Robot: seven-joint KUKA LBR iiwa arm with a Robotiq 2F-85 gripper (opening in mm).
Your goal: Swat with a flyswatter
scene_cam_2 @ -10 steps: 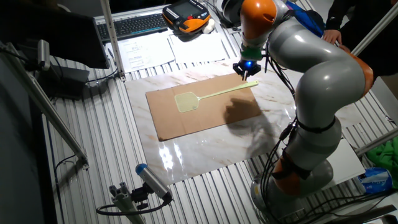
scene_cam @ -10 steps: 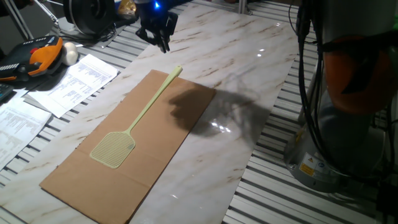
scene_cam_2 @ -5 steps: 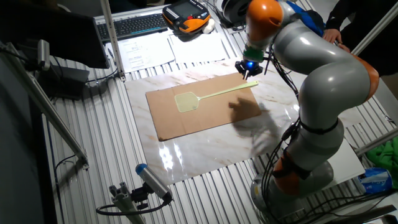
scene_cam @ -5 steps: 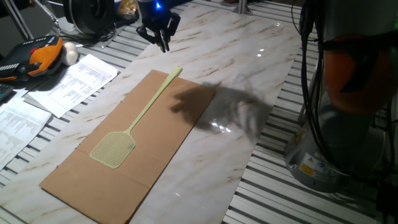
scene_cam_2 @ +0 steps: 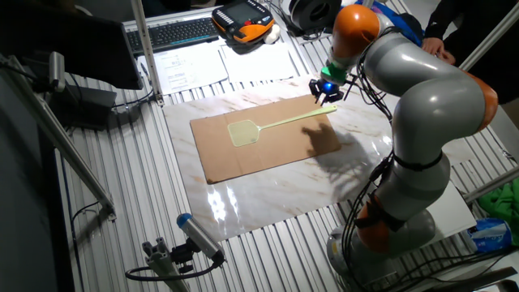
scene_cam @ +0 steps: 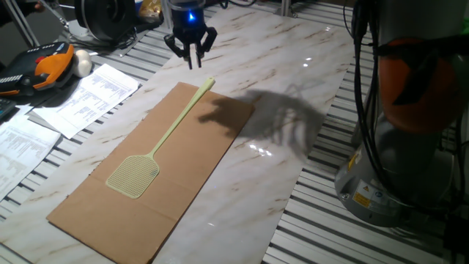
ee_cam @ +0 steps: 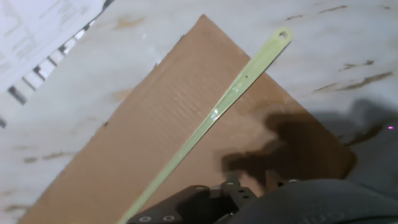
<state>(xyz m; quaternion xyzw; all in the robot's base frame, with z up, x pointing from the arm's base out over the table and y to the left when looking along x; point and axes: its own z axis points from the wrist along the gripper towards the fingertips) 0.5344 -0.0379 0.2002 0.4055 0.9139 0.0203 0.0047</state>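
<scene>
The flyswatter (scene_cam: 163,139) lies flat on the cardboard sheet (scene_cam: 88,209), handle tip poking over the short edge. The gripper (scene_cam: 190,51) hovers above that tip, fingers apart, holding nothing. I'd drop straight down and pinch near the handle's end, square across it.

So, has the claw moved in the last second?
Yes, slightly. In one fixed view the claw has turned and shifted a little down, staying above the handle tip of the flyswatter, which lies unmoved on the cardboard.
</scene>
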